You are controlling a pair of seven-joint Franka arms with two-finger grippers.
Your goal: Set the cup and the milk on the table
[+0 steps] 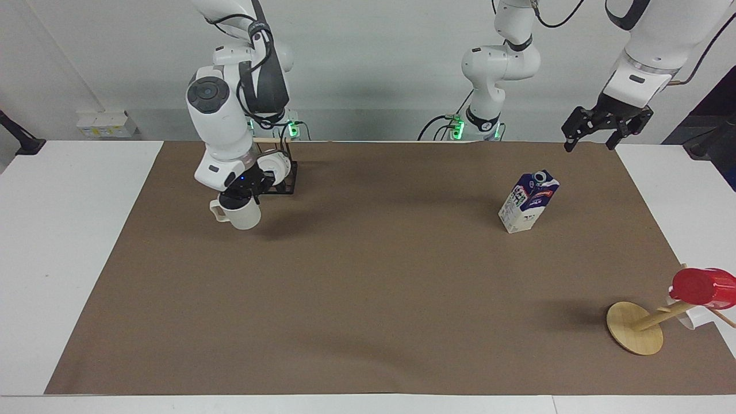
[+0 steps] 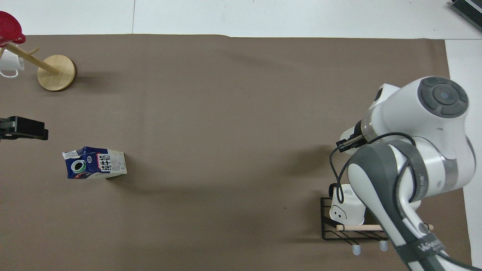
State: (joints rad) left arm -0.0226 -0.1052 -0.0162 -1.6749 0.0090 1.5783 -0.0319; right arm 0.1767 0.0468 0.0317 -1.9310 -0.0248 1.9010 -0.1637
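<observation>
The cream-white cup (image 1: 242,214) hangs from my right gripper (image 1: 240,194), which is shut on its rim and holds it well above the brown sheet (image 1: 368,287), beside the black wire rack. In the overhead view the right arm hides most of the cup (image 2: 347,134). The milk (image 1: 529,201) stands upright on the sheet toward the left arm's end; it also shows in the overhead view (image 2: 96,162). My left gripper (image 1: 591,141) hangs open and empty in the air, high over the sheet near the milk. The white table (image 1: 69,230) shows around the sheet.
A black wire rack (image 1: 286,183) near the right arm's base holds a white cup with a printed bottom (image 2: 348,209). A wooden mug tree (image 1: 634,328) with a red cup (image 1: 701,286) and a white cup (image 2: 9,64) stands toward the left arm's end, farther from the robots than the milk.
</observation>
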